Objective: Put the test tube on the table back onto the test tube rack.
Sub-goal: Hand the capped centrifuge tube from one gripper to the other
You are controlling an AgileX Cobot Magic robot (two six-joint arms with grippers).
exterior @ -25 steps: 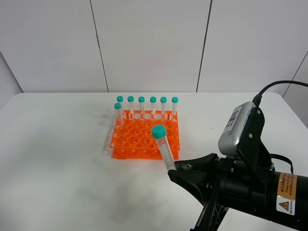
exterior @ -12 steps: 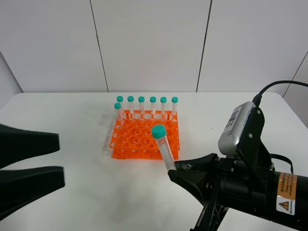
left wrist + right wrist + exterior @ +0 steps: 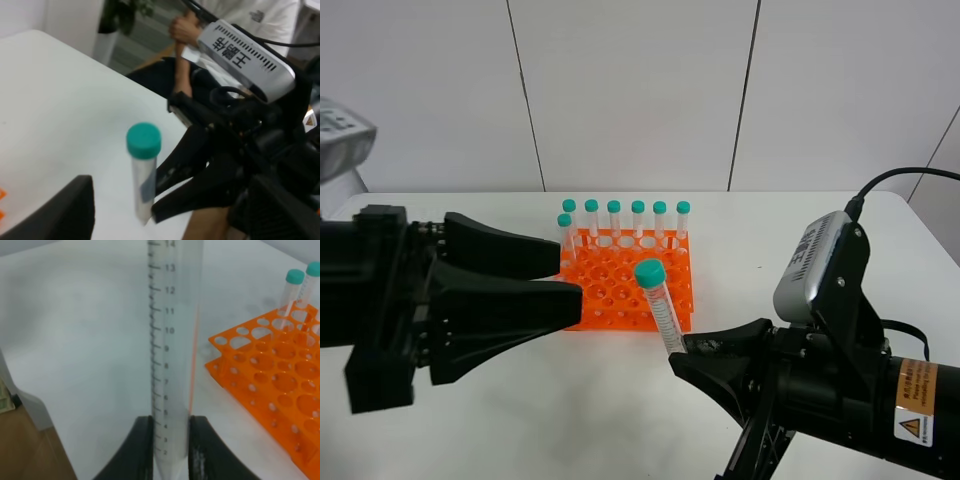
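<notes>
Black right jaws, low in the right of the high view, were pressed together on the bottom end of the test tube [image 3: 663, 318], pinching it just above its conical tip. The tube stood nearly upright and clear of the white bench [image 3: 570, 420], leaning a little to the left, with its teal cap [image 3: 650, 273] uppermost. At mid-left the left jaws stood spread and empty, pointing at the tube but short of it. Behind, at centre frame, sat the orange test tube rack [image 3: 620, 290], most of its holes free, with seven capped tubes [image 3: 638, 208] along its far edge and left corner. The tube was lifted but not yet racked. Since the grip covered the end that must enter a hole, the next move likely called for the left jaws to take it beneath the cap, then lower it tip-first.
</notes>
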